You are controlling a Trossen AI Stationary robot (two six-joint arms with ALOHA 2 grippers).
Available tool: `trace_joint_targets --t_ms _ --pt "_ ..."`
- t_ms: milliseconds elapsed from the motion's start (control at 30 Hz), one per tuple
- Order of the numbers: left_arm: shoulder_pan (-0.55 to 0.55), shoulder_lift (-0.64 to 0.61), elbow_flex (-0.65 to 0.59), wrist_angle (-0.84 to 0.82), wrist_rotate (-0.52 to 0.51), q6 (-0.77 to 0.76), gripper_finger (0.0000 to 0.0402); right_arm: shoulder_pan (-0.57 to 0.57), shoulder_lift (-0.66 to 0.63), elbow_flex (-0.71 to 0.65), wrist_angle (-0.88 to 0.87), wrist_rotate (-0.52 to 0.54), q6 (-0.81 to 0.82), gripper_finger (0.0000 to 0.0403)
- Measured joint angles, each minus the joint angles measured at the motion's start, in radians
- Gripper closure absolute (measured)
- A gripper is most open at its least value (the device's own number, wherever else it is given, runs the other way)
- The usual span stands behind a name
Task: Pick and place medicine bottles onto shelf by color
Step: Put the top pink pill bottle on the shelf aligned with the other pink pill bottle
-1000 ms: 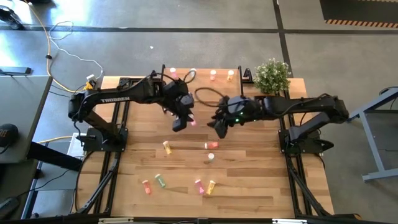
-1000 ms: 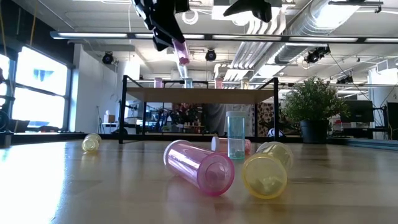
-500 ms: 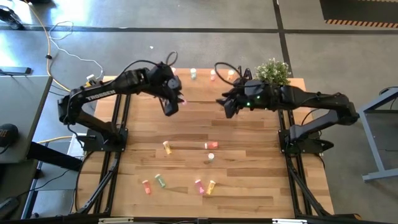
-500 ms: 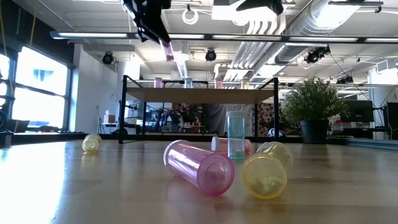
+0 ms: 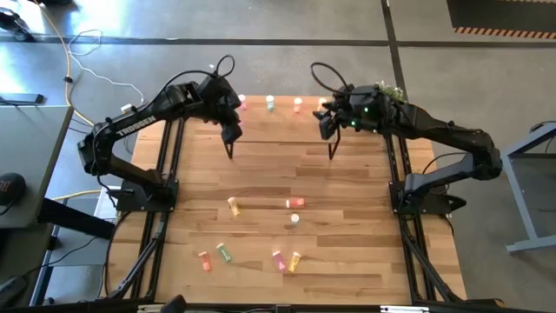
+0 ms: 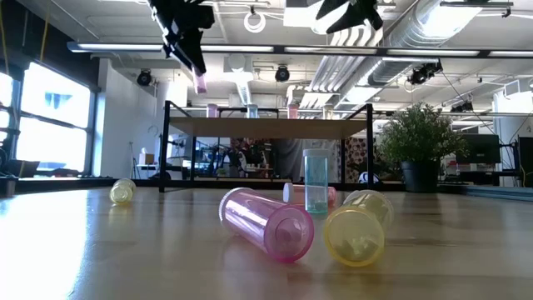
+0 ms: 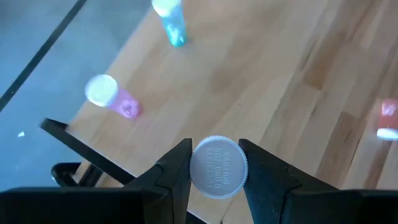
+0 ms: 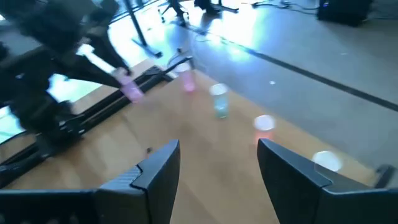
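My left gripper [image 5: 230, 132] is up over the left end of the shelf [image 6: 266, 127], shut on a pink medicine bottle [image 6: 200, 81]. My right gripper [image 8: 217, 168] hangs open over the shelf's right part [image 5: 328, 126], holding nothing. On the shelf stand a pink bottle [image 7: 115, 99], a teal one [image 7: 171, 22], a red-orange one [image 8: 264, 124] and a yellow one [image 8: 326, 162]. Several more bottles lie on the tabletop, among them a pink one [image 6: 266, 223] and a yellow one [image 6: 356, 235] near the front. My left gripper pinches the pink bottle at its white-capped end [image 7: 217, 167] between its two fingers. The fingers slant down from above and the bottle lies along them, cap toward the wrist. Its pink body [image 6: 200, 81] sticks out below the fingertips, tilted and clear of the shelf.
A potted plant [image 5: 382, 100] stands at the table's far right corner beside the shelf. On the tabletop, loose bottles lie at mid-table [image 5: 233, 206] [image 5: 295, 203] and in a row near the front [image 5: 224, 253] [image 5: 279, 259]. Bare planks lie between shelf and bottles.
Both grippers have risen and gone toward the table's far edge, the left one also leftward, the right one rightward. The left one has carried the pink bottle from mid-table to above the shelf's left end and has turned on the way. The right gripper has stayed open.
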Motion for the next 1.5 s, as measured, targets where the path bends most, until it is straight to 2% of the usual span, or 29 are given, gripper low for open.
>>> trace_joint_targets --t_ms 167,700,1500 --pt "0.038 0.032 0.055 -0.017 0.033 -0.006 0.0289 -0.067 0.0 0.0 -0.002 -0.005 -0.007 0.0197" --pt "0.075 0.173 0.059 -0.005 0.02 -0.036 0.0289 -0.185 0.0 0.0 -0.01 -0.065 -0.05 0.0197" --pt "0.102 0.225 0.058 0.002 0.021 -0.032 0.0289 -0.198 0.0 0.0 -0.015 -0.089 -0.078 0.0197"
